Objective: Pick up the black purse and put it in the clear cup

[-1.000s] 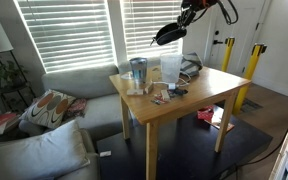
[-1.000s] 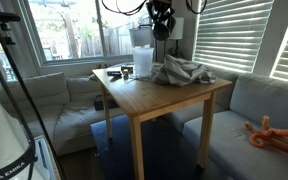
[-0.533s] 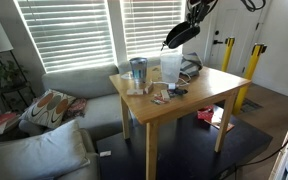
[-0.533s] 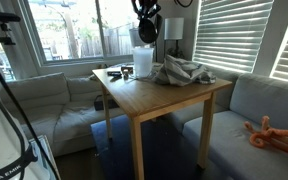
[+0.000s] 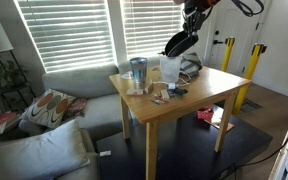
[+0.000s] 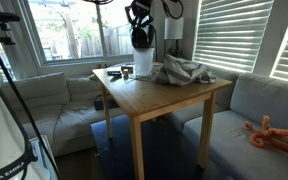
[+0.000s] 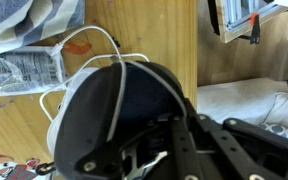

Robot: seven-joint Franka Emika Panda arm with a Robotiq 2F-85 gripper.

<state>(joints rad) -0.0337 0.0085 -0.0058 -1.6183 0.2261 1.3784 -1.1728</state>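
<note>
My gripper point(image 5: 191, 22) is shut on the black purse point(image 5: 177, 43), a stiff dark pouch that hangs just above the clear cup point(image 5: 170, 69) at the far side of the wooden table point(image 5: 199, 92). In an exterior view the purse point(image 6: 141, 36) dangles over the cup point(image 6: 142, 62), its bottom at the rim. In the wrist view the purse point(image 7: 109, 115) fills the middle, its thin straps looping over it, and it hides the cup below.
A shorter blue-tinted glass jar point(image 5: 138, 72) stands at the table's corner beside the cup. A crumpled grey cloth point(image 6: 182, 71) lies behind the cup. Small flat items point(image 5: 167, 92) lie near the cup. A printed packet point(image 7: 24, 70) lies on the table. Sofas surround the table.
My gripper has carried the purse sideways and down, from high beside the cup to just above its rim.
</note>
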